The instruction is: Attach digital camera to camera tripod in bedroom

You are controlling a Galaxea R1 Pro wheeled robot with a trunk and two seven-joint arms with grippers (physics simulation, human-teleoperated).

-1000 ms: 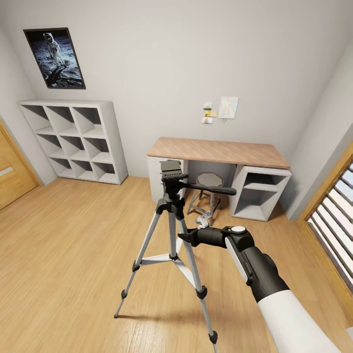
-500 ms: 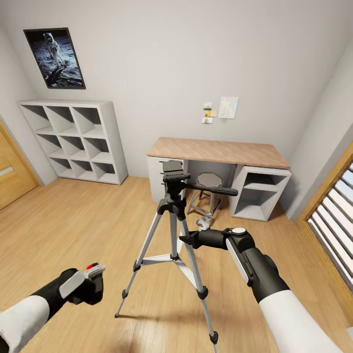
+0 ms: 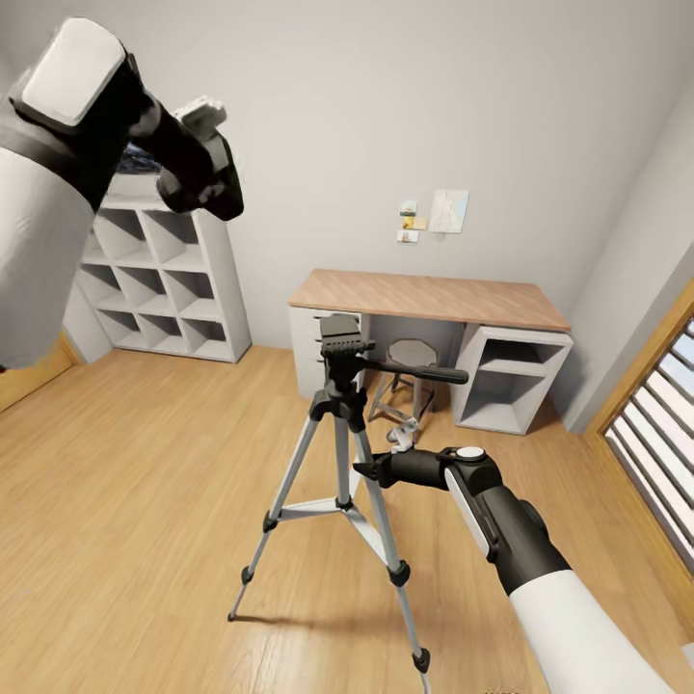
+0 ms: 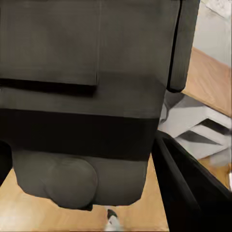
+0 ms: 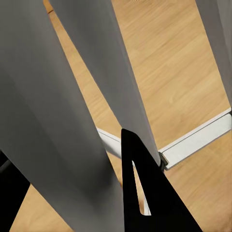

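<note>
The camera tripod stands on the plank floor in mid-room, silver legs spread, its black head bare and its pan handle pointing right. My right gripper is shut on its right-hand leg; in the right wrist view that silver leg runs between the black fingers. My left gripper is raised high at the upper left, well above and left of the tripod head, shut on the digital camera. The camera's dark body looms large in the left wrist view.
Behind the tripod, a wood-topped desk stands against the back wall with a stool under it. White cube shelves stand at the back left, a wooden door at the left and a slatted window at the right.
My left arm came into view low at the left with the camera, then swung up high to the upper left. The right arm and tripod have hardly moved.
</note>
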